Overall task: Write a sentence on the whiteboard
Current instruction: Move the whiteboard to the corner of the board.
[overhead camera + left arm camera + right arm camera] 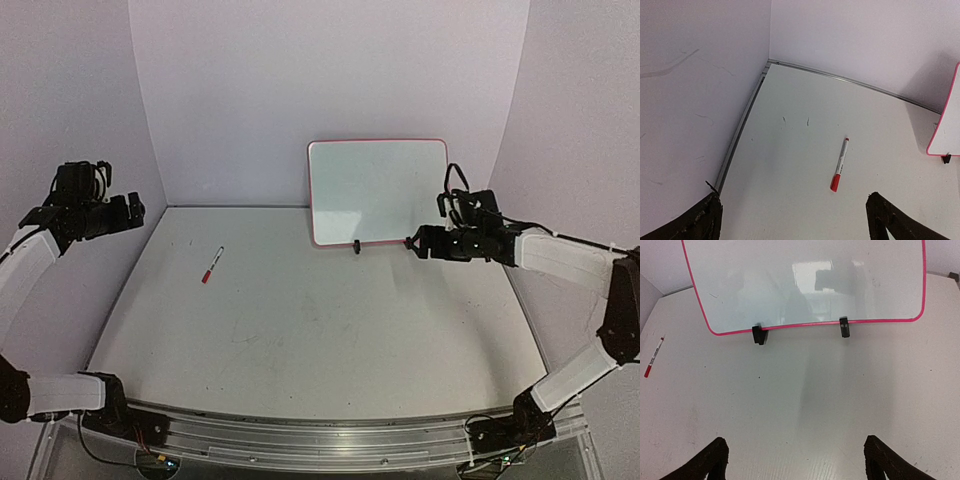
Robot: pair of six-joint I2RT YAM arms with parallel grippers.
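The whiteboard (378, 190) is propped upright on its black clip feet (759, 335) at the back of the desk (300, 340), facing the arms and totally blank, so no sentence yet. The marker (212, 265) lies flat on the desk, left of the board and well apart from it. Left jaws and right jaws are both spread wide and empty: the right ones sit by the board's lower right corner, probably to steady it, and the left ones look down toward the marker, so I'd guess that side grabs it.
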